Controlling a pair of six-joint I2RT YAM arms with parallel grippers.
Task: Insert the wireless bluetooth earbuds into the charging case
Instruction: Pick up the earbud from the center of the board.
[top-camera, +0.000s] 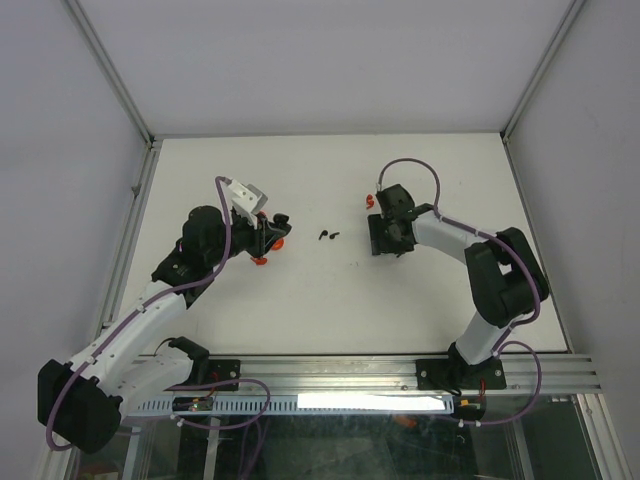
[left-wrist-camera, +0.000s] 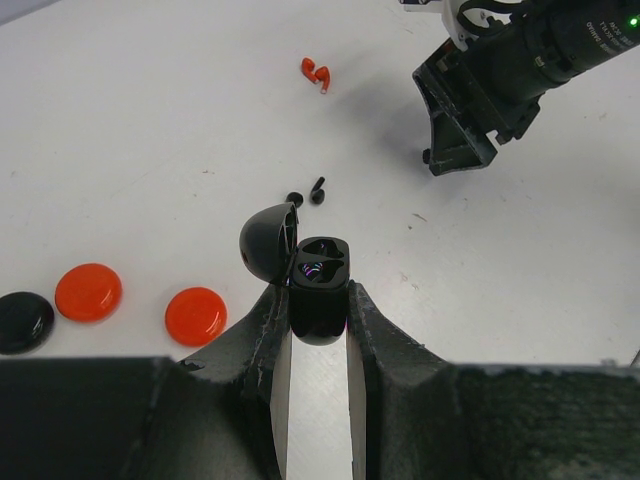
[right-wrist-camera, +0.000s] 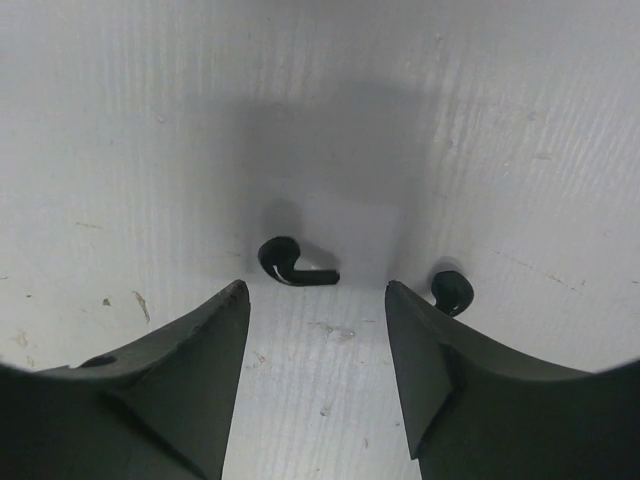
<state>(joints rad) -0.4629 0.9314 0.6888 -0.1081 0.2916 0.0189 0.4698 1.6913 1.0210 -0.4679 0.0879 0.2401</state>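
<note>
On the bench, left of middle: clamps the charging case in the left hand, lid swung open | holds the right hand with fingers apart, gripping nothing, one of the black earbuds just beyond the tips | shows the red earbuds lying farther off, apart from the case
</note>
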